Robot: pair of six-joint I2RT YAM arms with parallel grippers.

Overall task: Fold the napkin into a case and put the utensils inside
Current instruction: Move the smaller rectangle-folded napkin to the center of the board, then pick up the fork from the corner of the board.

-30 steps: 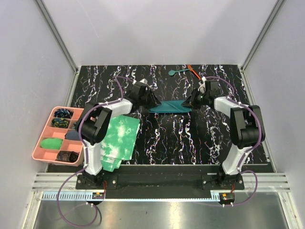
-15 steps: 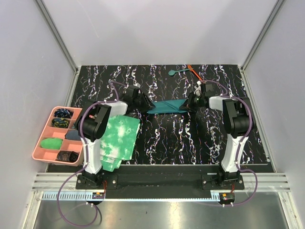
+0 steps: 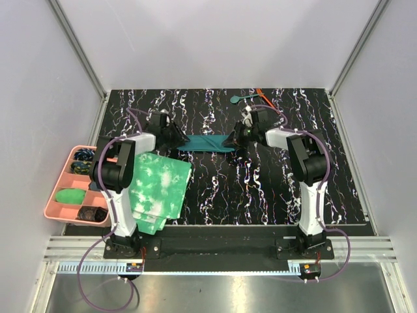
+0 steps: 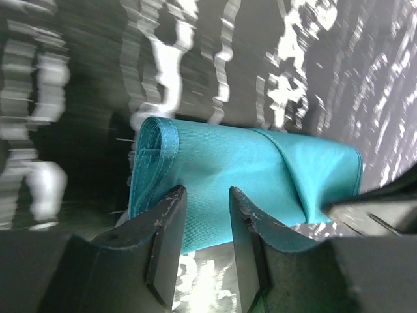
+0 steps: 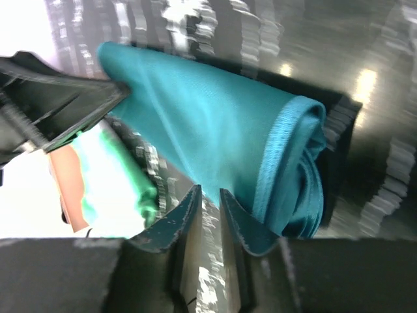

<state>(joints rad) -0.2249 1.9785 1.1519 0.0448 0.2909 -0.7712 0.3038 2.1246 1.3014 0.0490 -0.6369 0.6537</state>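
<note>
Lying just above centre of the overhead frame, the dark teal cloth napkin (image 3: 203, 141) is folded into a long narrow strip on the black marbled counter (image 3: 260, 189). The left hand (image 3: 174, 137) meets its left end. Its fingers (image 4: 166, 241) stand partly apart with the cloth's edge showing in the gap, and whether they pinch it cannot be told. The right hand (image 3: 236, 138) meets the right end, fingers (image 5: 244, 228) nearly together at the hem, its grip equally unclear. A teal plastic spoon (image 3: 236, 99) and a thin orange-red stick utensil (image 3: 264, 98) lie toward the upper right, apart from the napkin. A green-and-white tie-dye cloth (image 3: 159, 189) and a pink compartment tray (image 3: 57, 181) sit at the lower left.
</note>
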